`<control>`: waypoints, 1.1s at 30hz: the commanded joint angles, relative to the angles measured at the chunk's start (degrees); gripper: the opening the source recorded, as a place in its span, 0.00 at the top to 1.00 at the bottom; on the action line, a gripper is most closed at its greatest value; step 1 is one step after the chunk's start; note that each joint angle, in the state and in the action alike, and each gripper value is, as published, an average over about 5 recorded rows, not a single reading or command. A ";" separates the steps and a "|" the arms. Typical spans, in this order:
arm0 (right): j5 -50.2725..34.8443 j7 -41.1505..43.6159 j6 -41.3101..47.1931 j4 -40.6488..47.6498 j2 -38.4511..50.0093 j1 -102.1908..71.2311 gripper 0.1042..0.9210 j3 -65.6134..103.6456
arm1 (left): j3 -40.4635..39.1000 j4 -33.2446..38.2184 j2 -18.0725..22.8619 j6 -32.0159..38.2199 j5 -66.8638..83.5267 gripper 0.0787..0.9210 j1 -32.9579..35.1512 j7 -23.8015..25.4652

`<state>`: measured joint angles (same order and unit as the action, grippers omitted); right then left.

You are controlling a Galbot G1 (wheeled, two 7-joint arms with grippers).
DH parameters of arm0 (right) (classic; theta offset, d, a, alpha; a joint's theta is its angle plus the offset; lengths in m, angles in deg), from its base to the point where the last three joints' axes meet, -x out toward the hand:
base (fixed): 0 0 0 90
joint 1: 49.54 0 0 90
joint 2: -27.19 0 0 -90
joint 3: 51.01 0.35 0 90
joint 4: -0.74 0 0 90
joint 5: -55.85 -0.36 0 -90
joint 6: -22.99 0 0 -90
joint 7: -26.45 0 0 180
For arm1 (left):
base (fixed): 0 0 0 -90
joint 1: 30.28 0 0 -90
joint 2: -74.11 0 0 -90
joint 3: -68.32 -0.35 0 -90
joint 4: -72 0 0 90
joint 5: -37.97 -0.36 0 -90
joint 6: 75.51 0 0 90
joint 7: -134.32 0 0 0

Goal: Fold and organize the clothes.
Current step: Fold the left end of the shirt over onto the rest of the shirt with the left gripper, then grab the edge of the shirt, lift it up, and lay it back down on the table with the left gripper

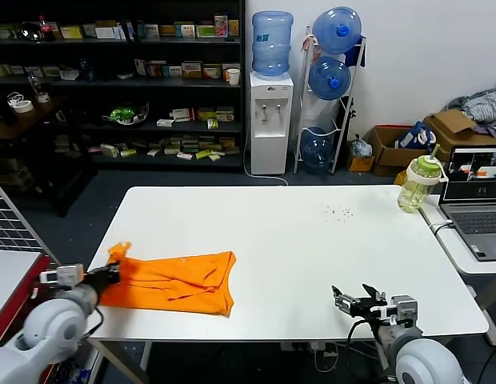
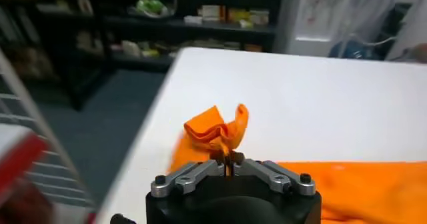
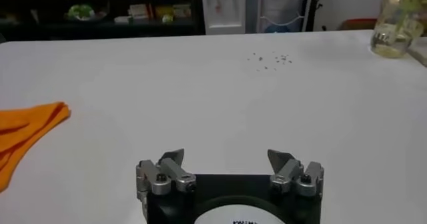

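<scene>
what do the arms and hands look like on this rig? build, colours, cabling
Both arms end in rounded pale grey-white shells. Left hand: black body, silver metal finger links with dark screws. Right hand: same black body, silver links with pointed tips, a white round patch with partial dark lettering on its body. In the head view, a black cable loops beside each wrist.

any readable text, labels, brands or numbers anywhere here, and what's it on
None can be read.
Orange T-shirt: no lettering shows on the visible side.
Boxes on the shelves: labels too small to read.
Laptop screen: content too small to read.
Right pincer: a few dark marks on the white disc behind it, cut off and unreadable.
</scene>
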<state>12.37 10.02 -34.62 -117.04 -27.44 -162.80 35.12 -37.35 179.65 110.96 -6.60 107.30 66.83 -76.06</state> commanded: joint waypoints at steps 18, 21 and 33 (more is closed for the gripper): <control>0.77 0.00 -0.05 1.52 -1.30 -0.45 0.12 0.31 | -18.88 8.30 16.17 -5.04 7.69 0.93 -13.73 -13.25; 0.71 -0.03 -0.05 1.80 -1.12 -0.06 0.12 -0.02 | -18.14 9.46 15.82 -5.08 8.35 0.86 -12.86 -13.37; 0.36 0.29 -0.30 1.34 -0.58 -0.06 0.12 -0.07 | -7.06 6.20 4.25 -5.92 7.80 0.44 -7.68 -6.59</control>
<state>12.77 10.16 -34.82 -115.83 -28.00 -163.13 35.21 -51.23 188.12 122.91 -12.10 115.37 56.58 -87.40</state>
